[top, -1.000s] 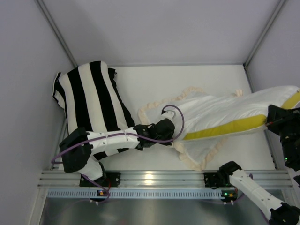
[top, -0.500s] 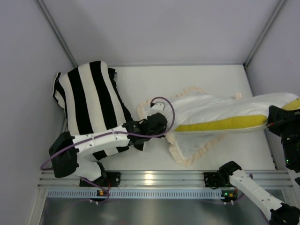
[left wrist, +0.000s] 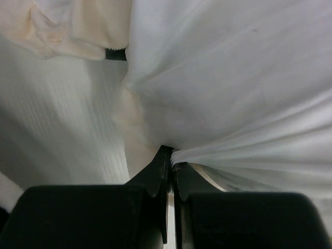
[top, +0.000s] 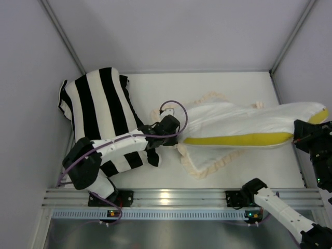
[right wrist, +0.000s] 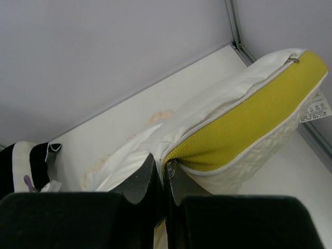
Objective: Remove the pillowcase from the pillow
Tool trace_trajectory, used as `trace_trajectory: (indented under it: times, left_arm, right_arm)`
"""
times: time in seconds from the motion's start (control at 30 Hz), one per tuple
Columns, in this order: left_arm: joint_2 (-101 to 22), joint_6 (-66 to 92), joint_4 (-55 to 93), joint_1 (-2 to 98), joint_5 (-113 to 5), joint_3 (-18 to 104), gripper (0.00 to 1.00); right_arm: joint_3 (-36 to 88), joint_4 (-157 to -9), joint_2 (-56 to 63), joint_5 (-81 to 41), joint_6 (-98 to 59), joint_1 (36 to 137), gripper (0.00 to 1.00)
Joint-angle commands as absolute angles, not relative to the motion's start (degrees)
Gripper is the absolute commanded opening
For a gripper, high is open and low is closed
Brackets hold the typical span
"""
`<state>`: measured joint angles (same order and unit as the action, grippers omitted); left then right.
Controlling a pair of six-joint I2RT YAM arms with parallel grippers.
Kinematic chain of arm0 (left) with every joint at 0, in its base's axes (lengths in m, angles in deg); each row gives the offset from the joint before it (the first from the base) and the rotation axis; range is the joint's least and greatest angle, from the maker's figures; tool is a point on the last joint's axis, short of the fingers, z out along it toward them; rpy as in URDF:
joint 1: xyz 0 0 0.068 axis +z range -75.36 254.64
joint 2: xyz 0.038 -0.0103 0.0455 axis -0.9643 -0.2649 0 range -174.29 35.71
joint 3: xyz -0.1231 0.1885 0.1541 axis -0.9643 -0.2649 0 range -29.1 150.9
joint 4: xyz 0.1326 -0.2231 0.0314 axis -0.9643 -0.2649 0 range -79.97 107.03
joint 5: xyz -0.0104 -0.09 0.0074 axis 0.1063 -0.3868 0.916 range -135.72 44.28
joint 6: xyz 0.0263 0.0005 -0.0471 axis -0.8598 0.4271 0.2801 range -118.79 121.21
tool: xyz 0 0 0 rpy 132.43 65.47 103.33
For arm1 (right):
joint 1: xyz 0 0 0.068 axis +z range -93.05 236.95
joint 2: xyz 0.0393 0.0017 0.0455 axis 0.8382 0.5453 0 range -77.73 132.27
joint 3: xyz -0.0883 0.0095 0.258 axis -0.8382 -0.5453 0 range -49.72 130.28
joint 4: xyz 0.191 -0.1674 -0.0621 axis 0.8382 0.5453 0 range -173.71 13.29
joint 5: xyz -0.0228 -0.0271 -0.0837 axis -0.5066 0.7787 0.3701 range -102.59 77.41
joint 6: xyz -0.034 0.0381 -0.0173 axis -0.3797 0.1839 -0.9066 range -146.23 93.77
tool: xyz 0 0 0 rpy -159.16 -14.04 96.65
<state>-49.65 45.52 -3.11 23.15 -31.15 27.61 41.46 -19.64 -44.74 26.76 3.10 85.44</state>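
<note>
Across the middle of the table [top: 155, 85], the pillow [top: 244, 139] lies stretched between both arms. At its left end, the left gripper [left wrist: 168, 155] is pinched tight on gathered white cloth, apparently the pillowcase [top: 210, 155], whose cream frill spreads just beside it. At the right wall, the right gripper [right wrist: 165, 163] is clamped on the pillow's yellow-banded corner.

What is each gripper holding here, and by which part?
Left gripper pinches the pillowcase by its white fabric near the frill. Right gripper pinches the pillow at the seam beside its yellow band.
</note>
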Motion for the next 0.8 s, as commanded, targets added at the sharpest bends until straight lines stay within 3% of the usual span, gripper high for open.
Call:
trace_trajectory:
  times: [0.0,0.23,0.5,0.53,0.67,0.77]
  left_arm:
    - [-55.8,45.4,-11.3,26.6,-27.7,29.4,0.0]
    - [-63.8,43.5,-11.3,30.3,-29.5,40.7,0.0]
    - [-70.9,42.0,-11.5,46.0,-42.8,54.5,0.0]
    - [-71.5,41.5,-12.0,46.9,-43.9,57.4,0.12]
    - [-70.2,38.3,-16.0,47.0,-42.7,63.3,0.75]
    - [-65.9,37.6,-20.5,47.0,-34.7,63.8,0.86]
  right_arm:
    - [45.6,-28.8,-46.9,35.2,0.7,86.2,0.0]
    - [38.4,-28.0,-47.1,25.3,3.9,86.4,0.0]
    - [24.0,-30.2,-46.5,6.4,9.0,86.3,0.0]
    - [22.3,-31.0,-45.6,3.3,8.6,86.4,0.0]
    - [9.7,-40.3,-42.4,-20.2,7.3,86.3,0.0]
    - [1.7,-49.2,-42.7,-32.0,8.7,86.4,0.0]
